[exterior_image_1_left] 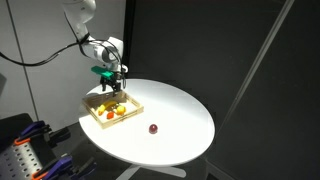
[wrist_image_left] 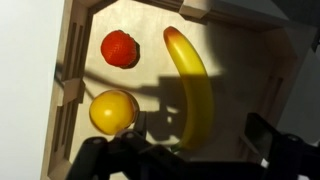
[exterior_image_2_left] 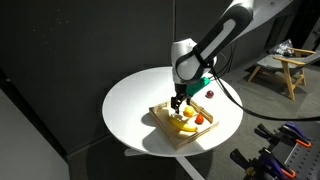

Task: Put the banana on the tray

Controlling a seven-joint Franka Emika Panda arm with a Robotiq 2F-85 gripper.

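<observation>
The banana (wrist_image_left: 190, 80), long, curved and yellow, lies flat on the pale base of the tray (wrist_image_left: 70, 100), which has a light wooden rim. My gripper (wrist_image_left: 198, 135) is open just above the tray. Its two dark fingers hang above the banana's near end and do not touch it. In both exterior views the gripper (exterior_image_1_left: 113, 82) (exterior_image_2_left: 178, 100) hangs low over the tray (exterior_image_1_left: 110, 122) (exterior_image_2_left: 160, 113) on the round white table (exterior_image_1_left: 175, 110). The banana also shows in an exterior view (exterior_image_2_left: 184, 127).
A small red round piece (wrist_image_left: 120, 48) and a small yellow round piece (wrist_image_left: 112, 110) lie in the tray left of the banana. A small dark red fruit (exterior_image_1_left: 153, 128) (exterior_image_2_left: 211, 95) sits on the table outside the tray. Dark walls stand behind the table.
</observation>
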